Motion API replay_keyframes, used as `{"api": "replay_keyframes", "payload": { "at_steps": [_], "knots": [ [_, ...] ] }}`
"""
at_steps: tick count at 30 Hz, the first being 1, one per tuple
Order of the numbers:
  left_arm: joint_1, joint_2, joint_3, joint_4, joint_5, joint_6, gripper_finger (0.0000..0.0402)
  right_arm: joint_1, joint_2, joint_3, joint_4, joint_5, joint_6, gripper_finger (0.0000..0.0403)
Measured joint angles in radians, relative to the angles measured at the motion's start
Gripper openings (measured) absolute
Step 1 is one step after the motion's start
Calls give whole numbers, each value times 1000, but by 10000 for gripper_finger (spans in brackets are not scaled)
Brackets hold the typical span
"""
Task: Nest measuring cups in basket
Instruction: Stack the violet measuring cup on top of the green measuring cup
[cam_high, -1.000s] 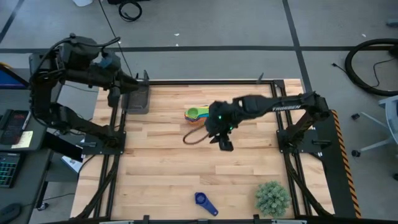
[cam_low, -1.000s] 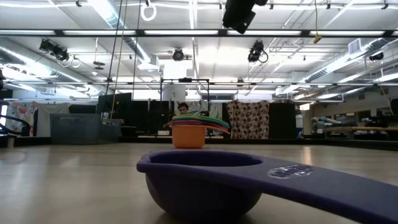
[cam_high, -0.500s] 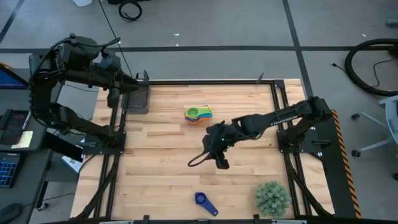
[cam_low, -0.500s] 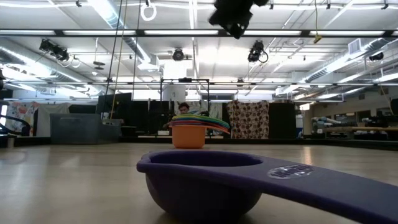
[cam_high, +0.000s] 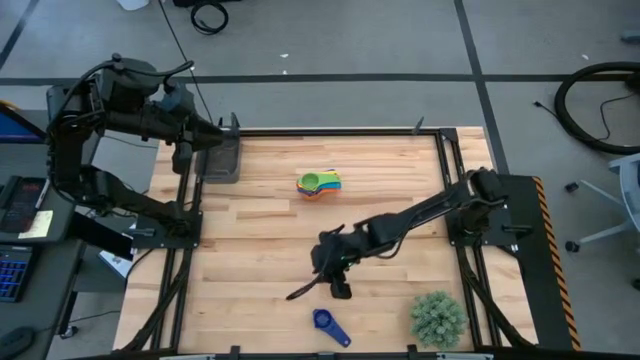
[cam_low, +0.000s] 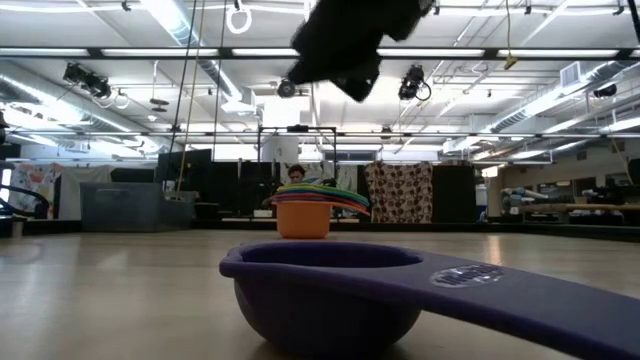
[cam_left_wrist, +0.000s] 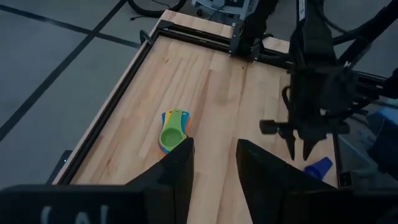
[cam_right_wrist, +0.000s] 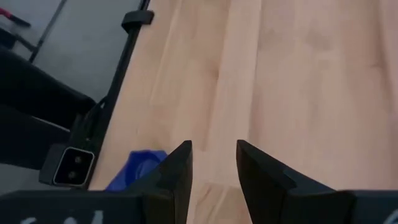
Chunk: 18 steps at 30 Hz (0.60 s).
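While the basket (cam_high: 221, 160) sits half-hidden, dark blue cup (cam_right_wrist: 138, 169) shows cropped.

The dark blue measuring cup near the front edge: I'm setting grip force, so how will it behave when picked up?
The dark blue measuring cup looks like stiff moulded plastic, so probably light and rigid. Its rounded bowl may rock if nudged. The long flat handle could tilt it when gripped by the bowl.
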Motion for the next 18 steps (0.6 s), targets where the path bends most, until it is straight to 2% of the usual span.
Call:
{"api": "replay_keyframes", "payload": {
  "at_steps": [6, 13, 18],
  "knots": [
    [0, 0, 0, 0, 0, 0, 126, 18, 74, 0, -15, -32, 56, 129],
    [0, 0, 0, 0, 0, 1, 126, 63, 154, 1, 26, -121, 109, 129],
    [0, 1, 0, 0, 0, 5, 126, 92, 179, 6, 49, -115, 109, 129]
  ]
}}
